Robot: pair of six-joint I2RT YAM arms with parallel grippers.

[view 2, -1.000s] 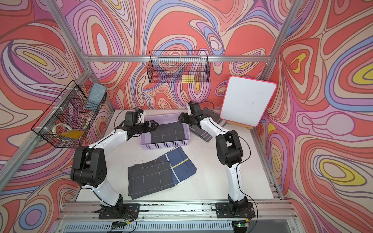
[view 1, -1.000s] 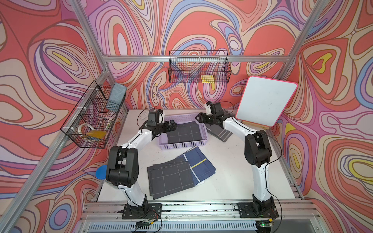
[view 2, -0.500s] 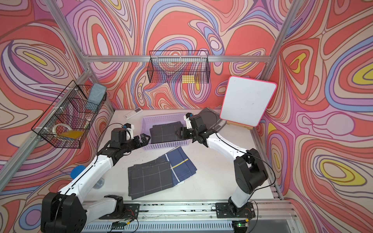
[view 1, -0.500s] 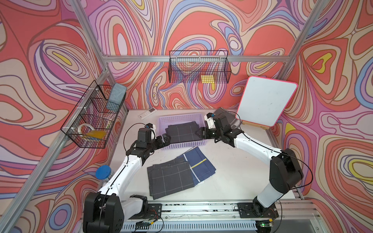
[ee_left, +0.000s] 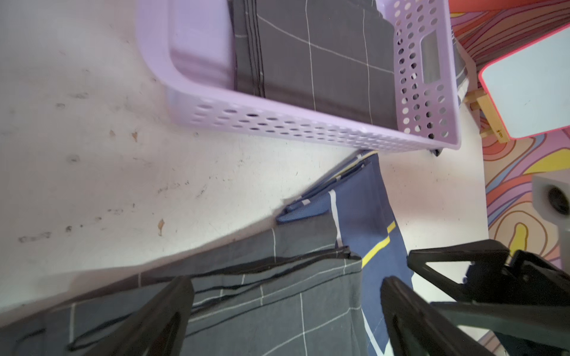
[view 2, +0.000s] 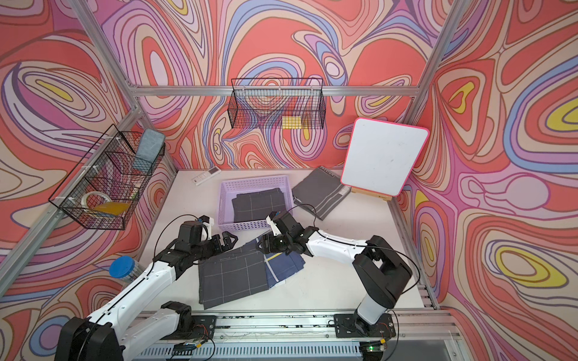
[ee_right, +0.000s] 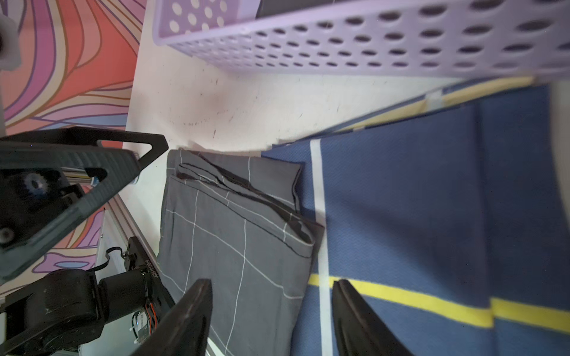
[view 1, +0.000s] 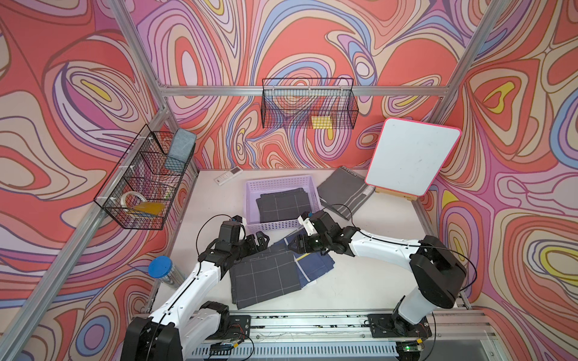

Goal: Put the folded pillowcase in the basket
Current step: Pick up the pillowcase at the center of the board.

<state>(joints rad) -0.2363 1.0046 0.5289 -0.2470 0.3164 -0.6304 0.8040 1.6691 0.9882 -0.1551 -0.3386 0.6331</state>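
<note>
A folded dark grey pillowcase with white grid lines [view 1: 283, 206] lies flat inside the shallow lavender perforated plastic basket [view 1: 272, 224] on the white table [view 1: 359, 281]. Left tool [view 1: 262, 240]: jaws wide apart, empty, above the far edge of a second grey grid-patterned folded cloth [view 1: 266, 281]. Right tool [view 1: 294, 245]: jaws partly apart, empty, above where that cloth overlaps a navy cloth with yellow stripe [view 1: 314, 265].
</note>
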